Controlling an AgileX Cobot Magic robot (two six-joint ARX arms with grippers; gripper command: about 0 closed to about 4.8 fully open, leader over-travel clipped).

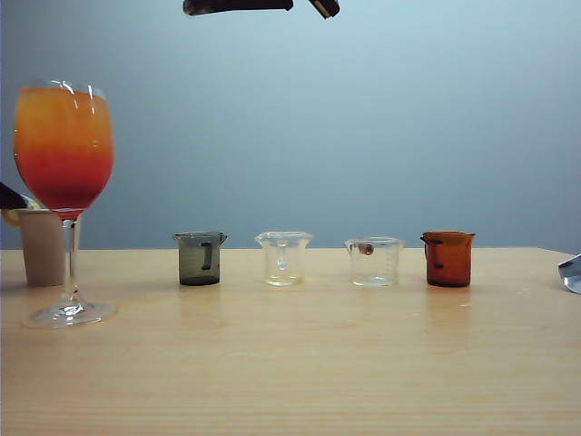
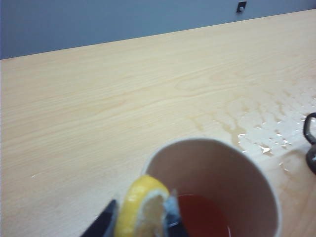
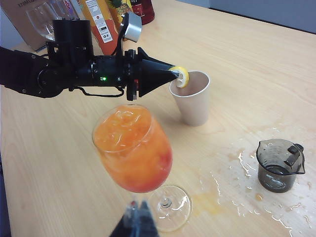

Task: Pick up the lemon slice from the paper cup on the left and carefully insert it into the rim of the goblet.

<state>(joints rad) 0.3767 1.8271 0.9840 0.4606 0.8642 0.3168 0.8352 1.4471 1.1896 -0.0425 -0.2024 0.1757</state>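
Exterior view: the goblet (image 1: 64,195) stands on the table (image 1: 300,363) at far left, its bowl orange over red. The cup (image 1: 41,247) sits just behind it, partly hidden by the stem. Of the left gripper only a dark tip (image 1: 11,197) shows at the frame's edge, right above the cup; its jaws cannot be read here. To the right runs a row of four beakers: grey (image 1: 200,258), two clear ones (image 1: 283,258) (image 1: 374,261), and amber (image 1: 447,258). A grey sliver of some other object (image 1: 571,272) pokes in at the right edge, well apart from everything.

Left wrist view: the left gripper (image 2: 140,224) has its two dark fingers pressed on either face of the lemon slice (image 2: 140,210), which stands on edge between them, yellow rind outward. The slice is at the cup's (image 2: 266,192) rim, on the gripper's side of it. Red liquid lies in the cup's bottom. Beyond the cup, spilled drops glisten on the table (image 2: 98,108).

Right wrist view: the left gripper (image 3: 175,74) reaches level, pinching the slice (image 3: 181,75) at its tip, right at the near rim of the cup (image 3: 192,101). The goblet (image 3: 133,150) stands directly ahead of the right gripper (image 3: 138,217), whose fingers sit together with nothing between them. The grey beaker (image 3: 279,165) stands off to the side among the spilled wet patches.
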